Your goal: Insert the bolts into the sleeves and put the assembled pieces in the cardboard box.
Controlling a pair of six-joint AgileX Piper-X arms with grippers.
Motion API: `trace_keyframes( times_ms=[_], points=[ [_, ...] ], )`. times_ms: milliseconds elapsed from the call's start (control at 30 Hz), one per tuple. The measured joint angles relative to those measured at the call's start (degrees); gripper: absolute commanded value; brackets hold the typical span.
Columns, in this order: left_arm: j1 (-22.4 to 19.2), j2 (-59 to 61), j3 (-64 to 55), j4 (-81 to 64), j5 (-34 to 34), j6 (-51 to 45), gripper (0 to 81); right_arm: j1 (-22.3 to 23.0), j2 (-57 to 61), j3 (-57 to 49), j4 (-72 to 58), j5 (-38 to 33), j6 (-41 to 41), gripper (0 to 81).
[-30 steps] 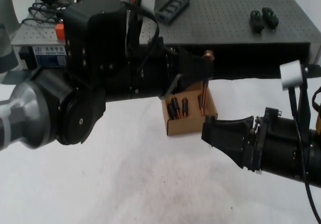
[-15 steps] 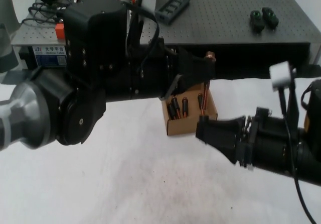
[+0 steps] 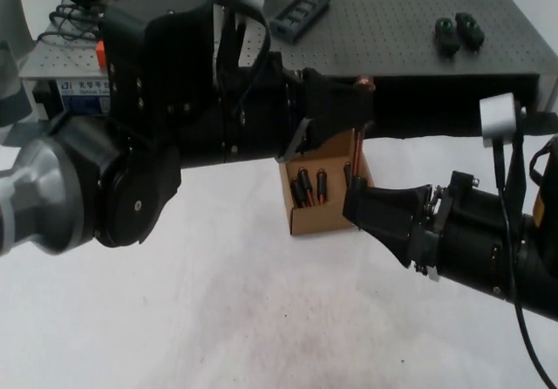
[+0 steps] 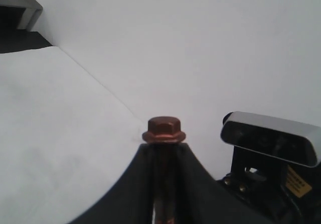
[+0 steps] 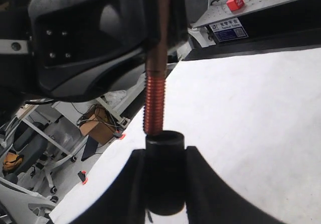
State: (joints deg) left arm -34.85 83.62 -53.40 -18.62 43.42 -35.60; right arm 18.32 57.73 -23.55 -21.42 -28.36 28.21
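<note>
Bolt [image 5: 154,101] stands upright, head up, threaded tip at sleeve [image 5: 164,184] mouth.

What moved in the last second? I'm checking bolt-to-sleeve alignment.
The right gripper, shut on the sleeve, shifted closer to the lower end of the bolt. The left gripper carried the bolt slightly upward in the high view. The bolt stayed gripped, and the cardboard box stayed put.

Nothing legible: the blue-white label [image 3: 85,98] on a grey unit [image 3: 39,92] seems printed, but too small to read.
</note>
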Motion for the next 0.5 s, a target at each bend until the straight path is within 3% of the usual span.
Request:
trace_keyframes(
  times_ms=[500],
  points=[
    [-0.11,-0.06,0.0,0.31,2.77,0.0,0.7,-0.12,0.18,0.06,-3.26,-0.23,1.49,4.5]
  ],
)
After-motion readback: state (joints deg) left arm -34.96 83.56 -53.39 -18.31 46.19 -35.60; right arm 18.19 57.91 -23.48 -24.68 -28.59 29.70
